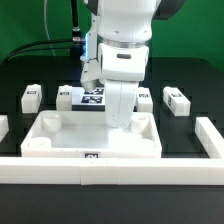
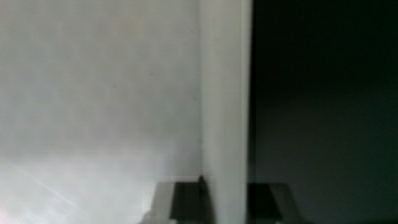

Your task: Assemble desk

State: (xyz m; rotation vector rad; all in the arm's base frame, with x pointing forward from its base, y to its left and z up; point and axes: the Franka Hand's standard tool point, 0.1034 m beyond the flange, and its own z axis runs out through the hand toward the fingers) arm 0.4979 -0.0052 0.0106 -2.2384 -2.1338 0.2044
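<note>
Nearest the exterior camera runs the long low front rail (image 1: 110, 172), lying across the black table (image 1: 195, 80). Just behind it, close against it, sits the tabletop (image 1: 60, 142), a white tray with a raised rim and round sockets at its corners. Within that rim, between the sockets, I see only bare white floor.

I hang over the tray's back edge, towards the exterior view's right, with my gripper (image 1: 122, 122) down at the rim. My own white hand blocks that camera's sight of the fingertips. From the wrist, a tall white strip of rim wall (image 2: 222, 100) fills the middle, with pale tray surface on one side and dark table on the other. My fingers (image 2: 178, 203) show as dark stubs on either side of that strip, close to it. They press on the wall.

Behind the tray stand four short white legs in a loose row. One (image 1: 30, 96) is far on the exterior view's left and a second (image 1: 68, 98) stands nearer me. A third (image 1: 143, 97) is partly hidden by my arm, and the fourth (image 1: 177, 100) is out on the right. All stand apart from the tray. The marker board (image 1: 93, 97) lies flat between the second leg and my arm. Shorter side rails close the table at the right (image 1: 208, 140) and left (image 1: 3, 125).
</note>
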